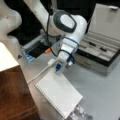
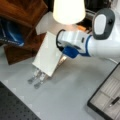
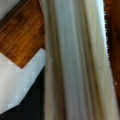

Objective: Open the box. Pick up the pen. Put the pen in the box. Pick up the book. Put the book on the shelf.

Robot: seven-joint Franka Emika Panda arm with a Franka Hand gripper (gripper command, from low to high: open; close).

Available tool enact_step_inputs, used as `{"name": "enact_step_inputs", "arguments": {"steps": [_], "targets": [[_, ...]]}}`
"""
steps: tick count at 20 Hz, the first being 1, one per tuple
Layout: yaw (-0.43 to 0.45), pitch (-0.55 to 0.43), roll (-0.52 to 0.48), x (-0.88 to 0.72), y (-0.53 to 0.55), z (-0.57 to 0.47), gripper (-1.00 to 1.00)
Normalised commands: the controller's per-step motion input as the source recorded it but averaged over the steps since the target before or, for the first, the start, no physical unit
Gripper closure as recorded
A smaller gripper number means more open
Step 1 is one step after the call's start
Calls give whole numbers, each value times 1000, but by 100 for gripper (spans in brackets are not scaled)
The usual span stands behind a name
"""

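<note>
Book (image 1: 58,96) lies tilted near the shelf (image 1: 12,97), its far edge lifted off the tabletop (image 1: 100,87). It looks thin, stiff and light; the edge is best to hold. End effector (image 1: 62,67) is closing on that edge. Farther back, the box (image 1: 100,53) stands open.

Box (image 1: 100,53) open; white book (image 1: 58,96) tilted

In a front view the gripper (image 1: 61,67) sits at the book's (image 1: 58,96) far edge, its fingertips too blurred to separate. The box (image 2: 106,98) is cut off at a front view's right edge. The wrist view shows the book's (image 3: 77,62) blurred page edge, filling the middle.
</note>
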Motion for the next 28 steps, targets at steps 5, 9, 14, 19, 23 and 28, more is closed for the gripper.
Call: {"name": "enact_step_inputs", "arguments": {"steps": [5,9,14,19,23,28], "targets": [[59,-131,-188,124,98,-176,100],[67,-147,-174,159,110,-183,100],[58,-113,-146,175,116,-165,100],[106,-62,-201,254,113,-101,100],[111,20,-219,300,132,33,100],[85,76,-249,356,184,170,100]]}}
